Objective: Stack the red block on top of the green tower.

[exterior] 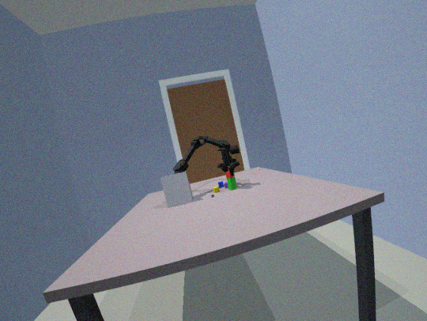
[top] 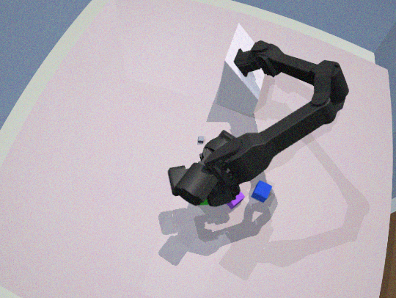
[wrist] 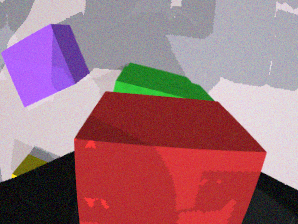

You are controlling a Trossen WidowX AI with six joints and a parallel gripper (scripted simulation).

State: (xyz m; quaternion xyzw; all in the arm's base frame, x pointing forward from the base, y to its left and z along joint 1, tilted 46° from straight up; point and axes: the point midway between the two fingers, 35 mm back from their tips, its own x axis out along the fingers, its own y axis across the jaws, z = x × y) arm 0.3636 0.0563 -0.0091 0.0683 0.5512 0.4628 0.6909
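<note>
The red block [exterior: 229,175] [wrist: 165,175] is between the fingers of my gripper [exterior: 230,172], which is shut on it. It is level, directly above the green tower [exterior: 232,183] or very slightly to its left in the exterior view. No clear gap shows between them; I cannot tell if they touch. The tower stands upright. In the wrist view only part of its green top [wrist: 150,82] shows beyond the red block. In the top view the arm hides the red block and nearly all of the tower, leaving a green sliver [top: 204,202].
A purple block [top: 236,200] [exterior: 226,185] [wrist: 37,65] lies close beside the tower. A blue block [top: 262,191] [exterior: 221,184] lies beyond it. A yellow block [exterior: 216,190] [wrist: 31,166] and a tiny grey cube [top: 200,139] [exterior: 213,195] are nearby. A pale panel [top: 236,89] [exterior: 176,190] stands near the arm's base.
</note>
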